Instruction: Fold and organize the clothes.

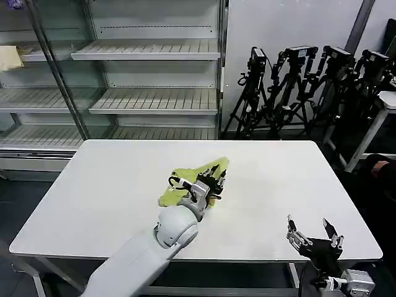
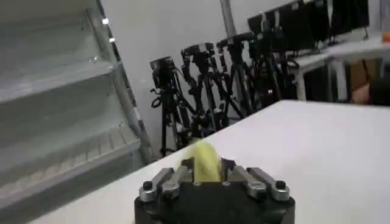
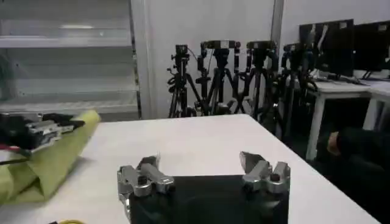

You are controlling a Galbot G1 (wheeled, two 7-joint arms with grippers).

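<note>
- Lime yellow-green cotton is being seen near the middle of the white table (image 1: 93, 185): the T-shirt (image 1: 207, 170) is lying there bunched into a narrow, crumpled strip, with its far end pointing toward the tripods.
- The T-shirt is being gripped by the left gripper (image 1: 212, 183), which is reaching in over the table from the near edge; its fingers are closed around a fold of the fabric.
- In the left wrist view, a rounded fold of the T-shirt (image 2: 204, 163) is being pinched between the two fingers of the left gripper (image 2: 207, 176).
- The right gripper (image 1: 314, 236) is being held at the near right edge of the table, well apart from the T-shirt; its fingers are spread wide and nothing is being held between them.
- In the right wrist view, the spread fingers of the right gripper (image 3: 201, 173) are being shown over bare table, and the T-shirt (image 3: 52, 161) with the left gripper (image 3: 64, 126) on it is being seen farther off.
- A row of black tripods (image 1: 309, 86) is standing behind the table, beside the shelves.
</note>
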